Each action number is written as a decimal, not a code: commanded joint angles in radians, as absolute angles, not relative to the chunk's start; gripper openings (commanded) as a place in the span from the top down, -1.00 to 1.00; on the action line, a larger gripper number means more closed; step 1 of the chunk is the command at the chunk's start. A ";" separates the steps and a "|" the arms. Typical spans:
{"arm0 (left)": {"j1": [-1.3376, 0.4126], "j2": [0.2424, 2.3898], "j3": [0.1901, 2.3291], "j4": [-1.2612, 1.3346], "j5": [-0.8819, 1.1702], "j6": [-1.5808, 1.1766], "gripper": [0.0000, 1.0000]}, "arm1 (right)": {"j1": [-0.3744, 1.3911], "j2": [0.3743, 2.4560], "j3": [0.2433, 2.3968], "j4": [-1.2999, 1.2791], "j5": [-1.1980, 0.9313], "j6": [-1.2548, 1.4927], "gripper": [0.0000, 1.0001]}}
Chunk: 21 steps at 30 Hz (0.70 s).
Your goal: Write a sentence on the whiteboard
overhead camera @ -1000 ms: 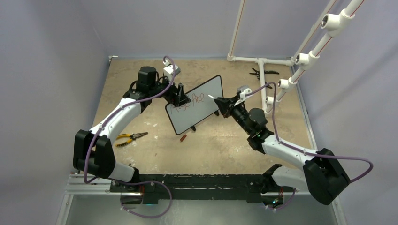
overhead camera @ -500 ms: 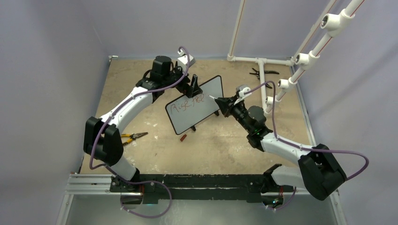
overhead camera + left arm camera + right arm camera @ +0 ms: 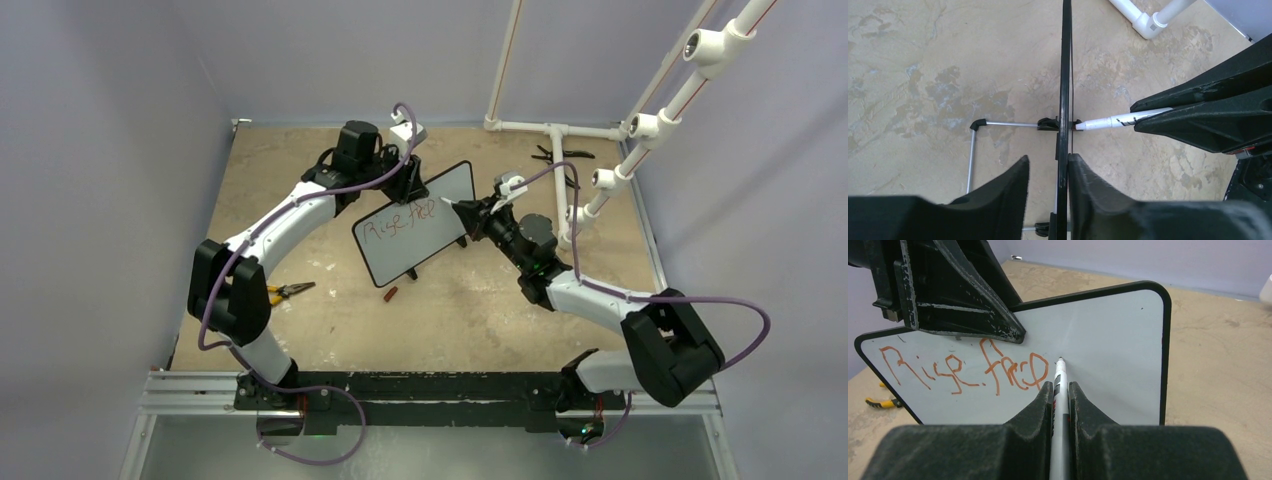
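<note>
Over at twelve o'clock on the whiteboard [image 3: 420,240], the left tool [image 3: 412,192] has swung in, jaws narrowed but still apart astride its edge, likely to steady it for the right tool [image 3: 1060,385], clamped on the marker [image 3: 1058,374].

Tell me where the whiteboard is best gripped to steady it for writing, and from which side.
Grip the top edge of the whiteboard, coming down from above with one finger on each face. It stands up on its feet and is thin, so the frame fits between the fingers, as the left gripper straddles it. Stay above the sentence, clear of the marker.
</note>
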State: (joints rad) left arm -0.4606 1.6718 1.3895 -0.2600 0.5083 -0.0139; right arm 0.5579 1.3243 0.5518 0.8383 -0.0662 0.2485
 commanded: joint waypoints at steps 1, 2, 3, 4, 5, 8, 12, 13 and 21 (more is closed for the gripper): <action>-0.466 1.674 1.429 -0.250 0.499 -0.005 0.43 | 0.554 1.328 0.592 0.876 -0.050 0.231 1.00; -0.468 1.673 1.428 -0.250 0.499 0.016 0.50 | 0.554 1.330 0.592 0.875 -0.045 0.230 1.00; -0.468 1.674 1.426 -0.250 0.499 0.025 0.58 | 0.553 1.330 0.592 0.873 -0.038 0.232 1.00; -0.469 1.674 1.424 -0.250 0.501 0.030 0.64 | 0.554 1.332 0.591 0.875 -0.032 0.232 1.00; -0.469 1.674 1.421 -0.250 0.502 0.033 0.74 | 0.554 1.333 0.591 0.874 -0.026 0.232 1.00; -0.472 1.672 1.416 -0.251 0.506 0.043 0.95 | 0.554 1.340 0.594 0.873 -0.014 0.235 1.00; -0.476 1.671 1.414 -0.253 0.503 0.050 1.00 | 0.554 1.347 0.600 0.872 -0.007 0.236 1.00; -0.477 1.669 1.414 -0.253 0.503 0.051 1.00 | 0.554 1.352 0.604 0.870 -0.006 0.235 1.00; -0.482 1.668 1.410 -0.258 0.503 0.060 1.00 | 0.552 1.358 0.607 0.869 0.058 0.250 1.00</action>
